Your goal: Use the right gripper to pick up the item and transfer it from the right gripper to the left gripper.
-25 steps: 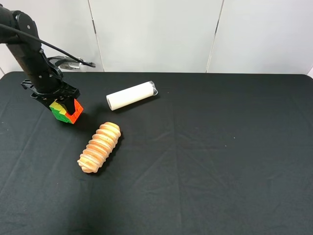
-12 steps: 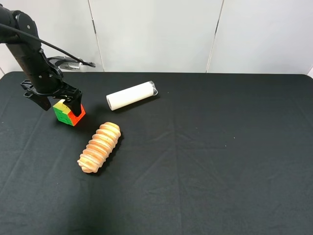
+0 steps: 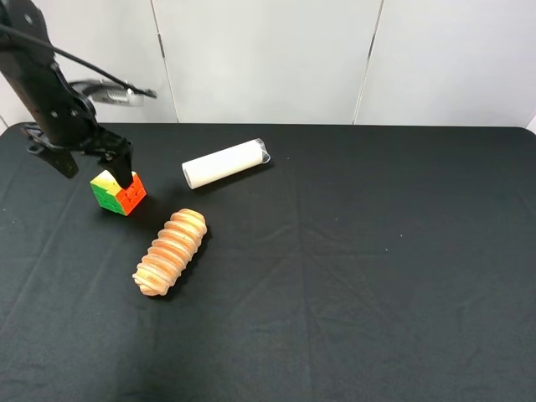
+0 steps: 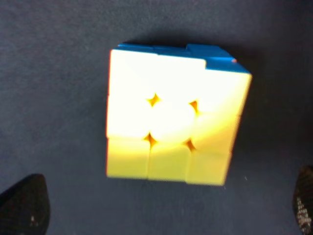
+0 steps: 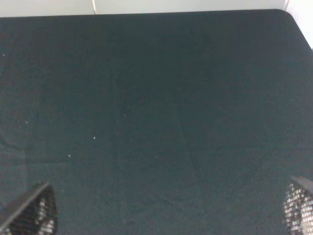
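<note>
Exterior high view: left arm comes in from the far left corner, leaning down over the black surface point(image 3: 377, 276), thick cable arcing off behind it. Left gripper point(image 3: 90, 166) hangs just above the cube point(image 3: 118, 192), fingers spread wide, one finger tip point(image 3: 124, 172) over the cube's top edge, the other out on the far side; not clamped on it. Cube sits on the surface, tilted corner-on, yellow top, green and red-orange sides showing. Bread roll point(image 3: 171, 251) lies near the cube, on the side away from the fingers. White cylinder point(image 3: 226, 162) lies farther off, apart from both. Right arm not seen in this view.

Left wrist view: cube point(image 4: 173, 127) directly below, centered between the two finger tips point(image 4: 22, 205), which show only at the frame corners, well clear of the cube's sides. Fingers open, nothing held. Yellow face up, blue edge along one side, cube resting on the dark surface point(image 4: 54, 58). Picture is blurred.

Right wrist view: right gripper point(image 5: 166, 208) fingers open, only the mesh-textured tips point(image 5: 29, 213) at the two corners. Between and ahead of them only bare black surface point(image 5: 146, 98), pale wall strip at the far edge. Nothing held.
</note>
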Controlling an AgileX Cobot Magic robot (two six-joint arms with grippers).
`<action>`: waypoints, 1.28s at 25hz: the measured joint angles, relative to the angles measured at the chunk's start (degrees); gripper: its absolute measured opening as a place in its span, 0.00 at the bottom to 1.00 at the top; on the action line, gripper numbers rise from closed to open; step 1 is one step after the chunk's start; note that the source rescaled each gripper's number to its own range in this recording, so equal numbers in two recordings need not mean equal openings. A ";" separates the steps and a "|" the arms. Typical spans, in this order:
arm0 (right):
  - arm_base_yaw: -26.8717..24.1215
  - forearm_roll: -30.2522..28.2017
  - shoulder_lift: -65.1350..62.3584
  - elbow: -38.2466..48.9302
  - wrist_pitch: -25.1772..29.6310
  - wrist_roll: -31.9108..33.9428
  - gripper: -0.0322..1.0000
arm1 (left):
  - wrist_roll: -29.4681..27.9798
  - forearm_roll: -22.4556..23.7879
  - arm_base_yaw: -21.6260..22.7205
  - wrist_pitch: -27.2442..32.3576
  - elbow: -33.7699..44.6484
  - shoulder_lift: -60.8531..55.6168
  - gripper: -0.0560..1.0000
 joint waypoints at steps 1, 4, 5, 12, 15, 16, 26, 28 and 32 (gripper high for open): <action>0.00 0.00 0.00 0.00 0.00 0.00 1.00 | 0.00 0.00 0.00 0.34 0.00 -1.24 1.00; 0.00 0.00 0.00 0.00 0.00 0.00 1.00 | -0.02 0.00 0.00 1.67 0.00 -4.94 1.00; 0.00 0.00 0.00 0.00 0.00 0.00 1.00 | -0.02 0.00 0.00 2.06 0.00 -6.26 1.00; 0.00 0.00 0.00 0.00 0.00 0.00 1.00 | -0.02 0.00 0.00 5.63 0.00 -14.96 1.00; 0.00 0.00 0.00 0.00 0.00 0.00 1.00 | -0.22 0.00 0.00 7.97 0.00 -19.27 1.00; 0.00 0.00 0.00 0.00 0.00 0.00 1.00 | -0.45 0.00 0.00 8.80 0.00 -21.02 1.00; 0.00 0.00 0.00 0.00 0.00 0.00 1.00 | -2.87 0.00 0.00 14.39 0.00 -40.48 1.00; 0.00 0.00 0.00 0.00 0.00 0.00 1.00 | -3.50 0.00 0.00 16.14 0.00 -44.37 1.00; 0.00 0.00 0.00 0.00 0.00 0.00 1.00 | -5.86 -0.02 0.00 18.00 0.00 -51.90 1.00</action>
